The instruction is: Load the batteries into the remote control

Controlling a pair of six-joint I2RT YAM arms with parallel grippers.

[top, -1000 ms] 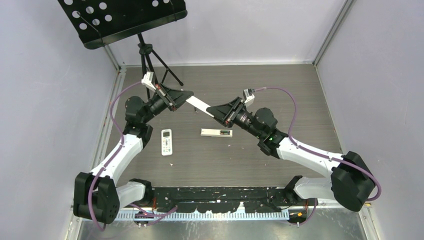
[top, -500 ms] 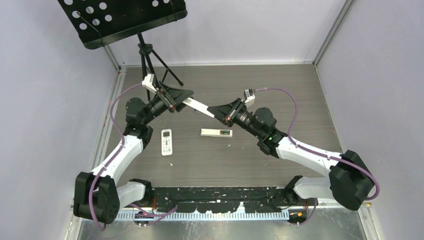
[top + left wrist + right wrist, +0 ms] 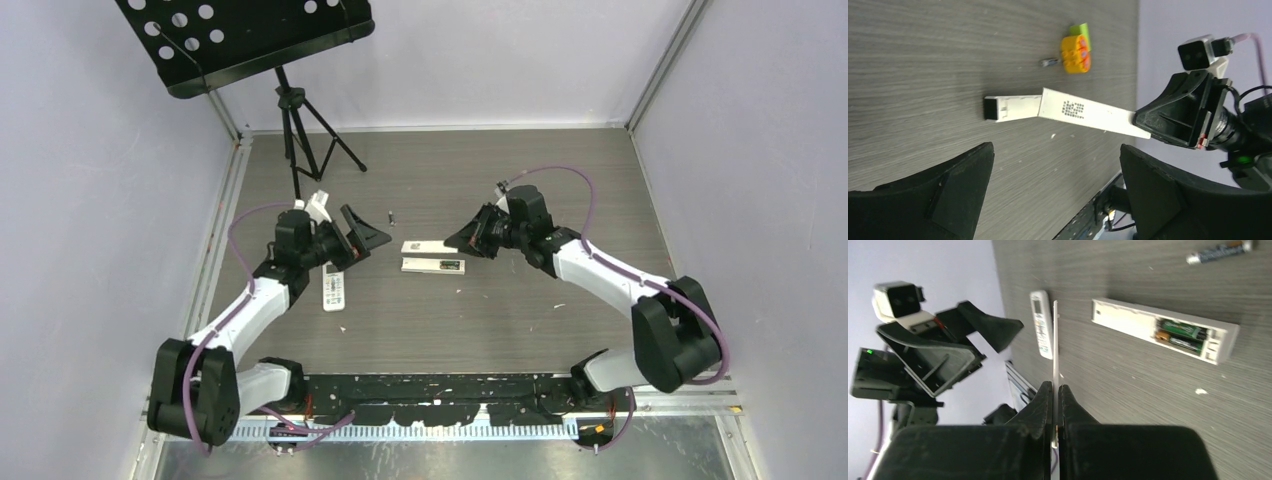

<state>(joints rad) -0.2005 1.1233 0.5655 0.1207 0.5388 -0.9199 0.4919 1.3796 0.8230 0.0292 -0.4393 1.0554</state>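
Note:
My right gripper (image 3: 1055, 386) is shut on a thin white battery cover (image 3: 1054, 340), seen edge-on; from above, the cover (image 3: 420, 246) hangs just behind the remote control (image 3: 433, 265). The remote (image 3: 1128, 322) lies face down with its compartment uncovered and two batteries (image 3: 1180, 332) in it. A loose battery (image 3: 1220, 252) lies further off on the table, and the top view shows another one. My left gripper (image 3: 1055, 147) stands wide open and empty, left of the cover (image 3: 1083, 111).
A second white remote (image 3: 333, 288) lies face up near the left arm. An orange-yellow toy (image 3: 1075, 52) and a lime-green block (image 3: 1079, 30) sit beyond the loose battery (image 3: 1049, 62). A black music stand (image 3: 300, 130) stands at the back left.
The left gripper opened, let go of the cover and moved down. The right gripper closed on the cover and carried it down beside the remote.

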